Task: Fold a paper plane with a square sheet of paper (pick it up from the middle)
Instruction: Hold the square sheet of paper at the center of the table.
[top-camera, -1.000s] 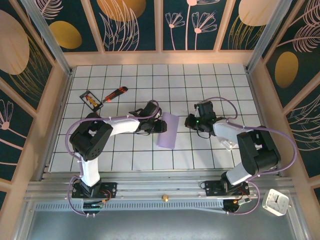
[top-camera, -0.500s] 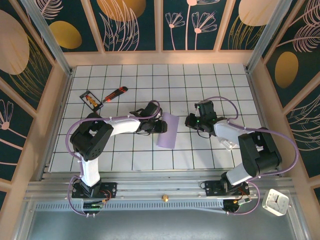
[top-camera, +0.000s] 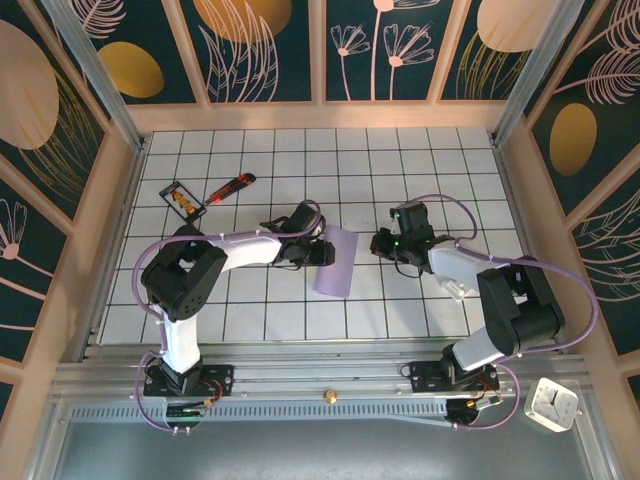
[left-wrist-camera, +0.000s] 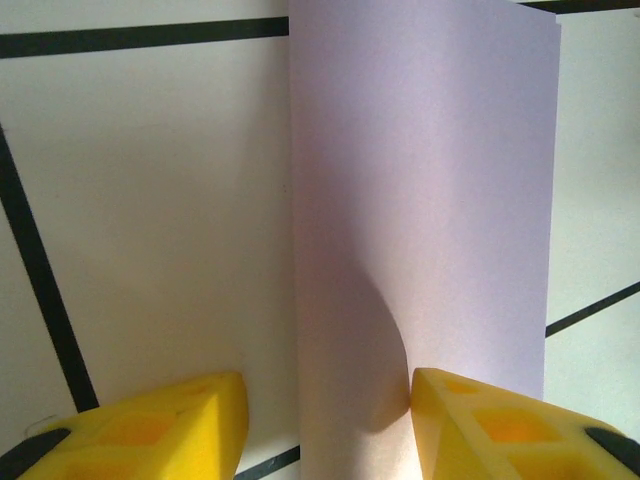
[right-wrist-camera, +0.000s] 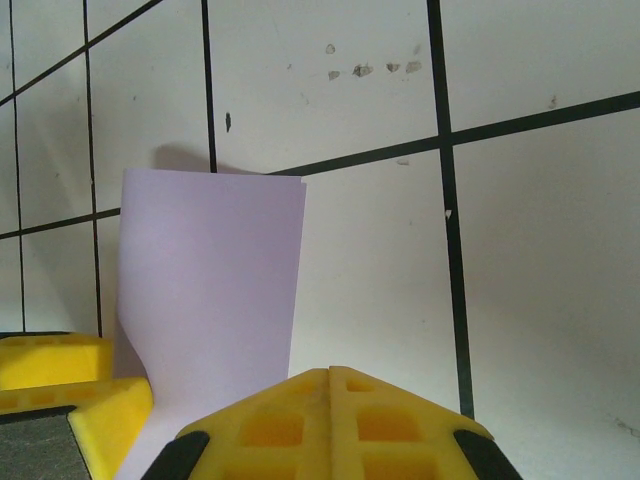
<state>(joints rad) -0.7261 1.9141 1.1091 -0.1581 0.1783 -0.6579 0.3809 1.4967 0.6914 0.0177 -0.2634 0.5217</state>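
Top external: white grid table (top-camera: 400, 160), floral walls (top-camera: 270, 50); left tool (top-camera: 323, 250) parted astride lavender paper (top-camera: 338, 268); right tool (top-camera: 378, 243) closed.

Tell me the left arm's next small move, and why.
Probably close the left fingers to pinch the square sheet of paper. They stand apart astride its edge, where the sheet curls up against one finger and leaves a gap to the other. The right fingers are shut beside it.

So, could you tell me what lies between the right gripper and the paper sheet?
Bare table separates right gripper and paper sheet in the top view.
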